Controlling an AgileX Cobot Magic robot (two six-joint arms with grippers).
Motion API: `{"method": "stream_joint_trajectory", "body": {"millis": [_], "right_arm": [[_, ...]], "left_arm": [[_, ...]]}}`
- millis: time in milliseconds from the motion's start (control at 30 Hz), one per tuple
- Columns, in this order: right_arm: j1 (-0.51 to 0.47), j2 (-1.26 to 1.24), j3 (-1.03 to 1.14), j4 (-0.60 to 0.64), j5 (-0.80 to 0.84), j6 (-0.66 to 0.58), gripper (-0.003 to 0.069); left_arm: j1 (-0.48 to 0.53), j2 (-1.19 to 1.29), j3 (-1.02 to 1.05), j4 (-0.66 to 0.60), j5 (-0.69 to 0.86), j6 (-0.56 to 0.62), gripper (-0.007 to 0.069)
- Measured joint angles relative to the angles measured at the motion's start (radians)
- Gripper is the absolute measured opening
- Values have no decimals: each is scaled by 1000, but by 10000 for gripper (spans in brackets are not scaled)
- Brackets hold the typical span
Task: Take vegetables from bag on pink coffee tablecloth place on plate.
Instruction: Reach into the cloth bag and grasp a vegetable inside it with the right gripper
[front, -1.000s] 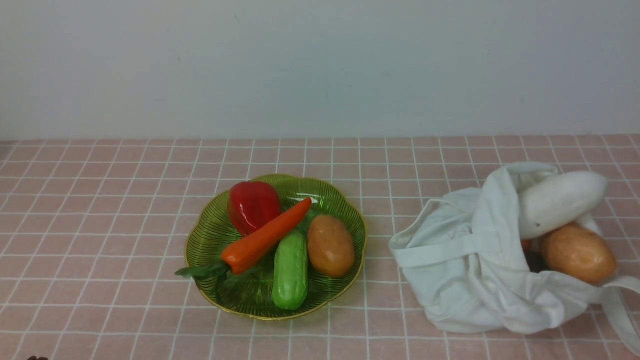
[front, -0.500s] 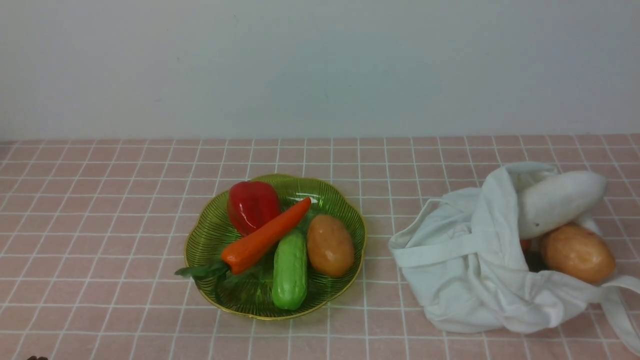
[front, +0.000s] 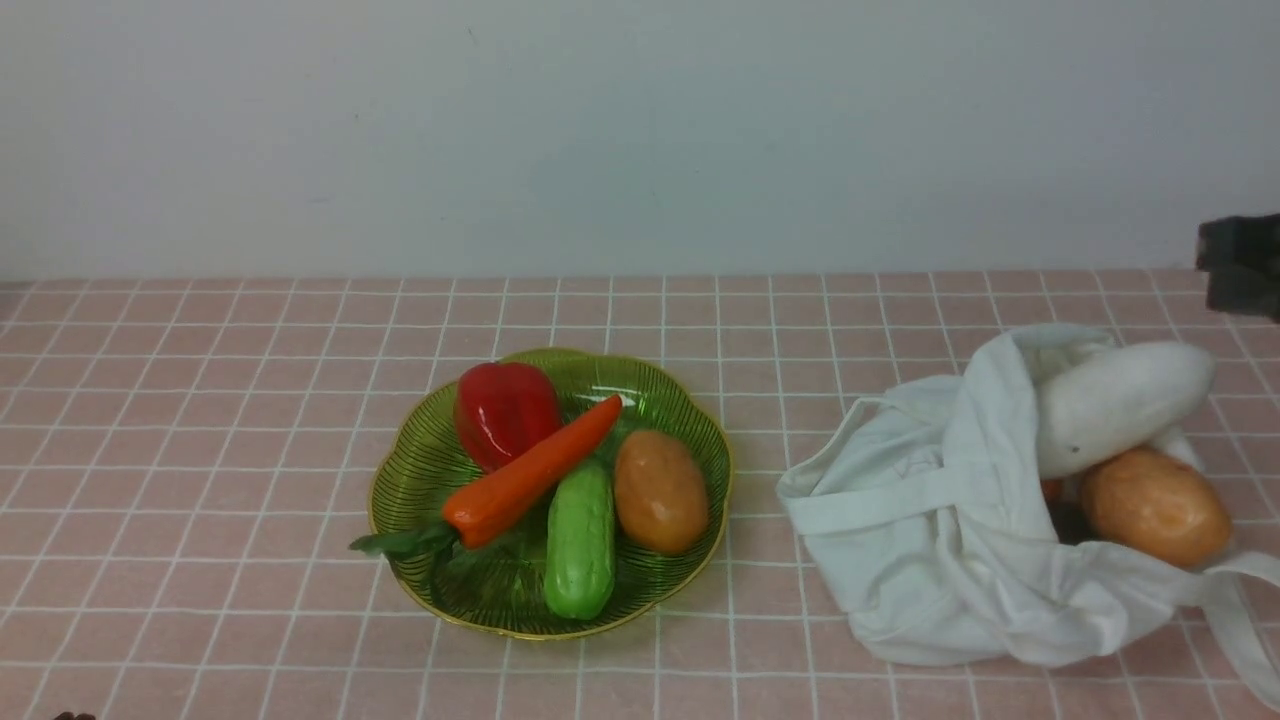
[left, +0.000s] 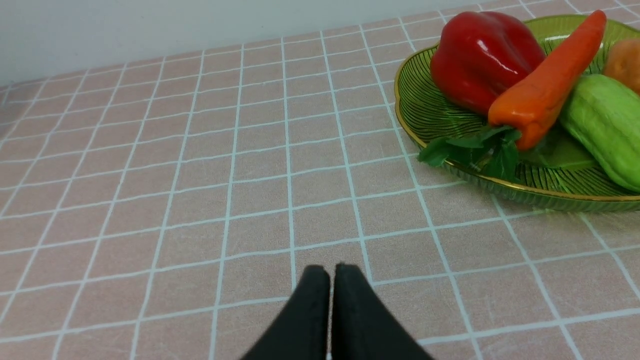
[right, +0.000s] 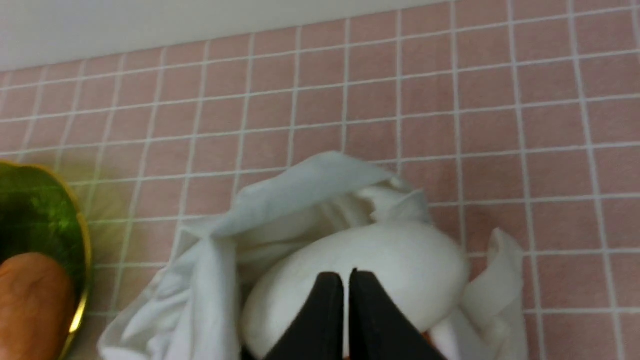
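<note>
Right gripper (right: 346, 274), black fingers (right: 320, 310) nearly touching and empty, points at the smooth white oblong radish (front: 1120, 405). The radish lies atop an orange-brown oval potato (front: 1155, 505) in the mouth of the white cloth tote bag (front: 930, 540). Left gripper (left: 332, 267), closed on nothing, sits over the dusty-pink gridded tablecloth (left: 150, 175).

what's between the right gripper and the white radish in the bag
Nothing visible. The radish lies bare on top at the mouth of the bag, no cloth over it, straight ahead of the right gripper, whose jaws are shut.

L jaws closed; R jaws (same).
</note>
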Motion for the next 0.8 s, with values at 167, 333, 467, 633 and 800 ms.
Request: {"method": "stream_joint_trajectory", "body": {"millis": [167,333,467,633,800], "right_arm": [[-56,108,-61,12,25,57,236],[-68,193,-65,55,46,77,531],[-68,237,-65,57,48,82,667],[-68,268,-65,95,52,82,690],[-68,287,-65,155,64,74,634]], "left_arm": [[0,0,0,0,0,0,-5],[0,0,0,0,0,0,-5],[0,0,0,0,0,0,-5],[0,0,0,0,0,0,-5],[0,0,0,0,0,0,-5]]}}
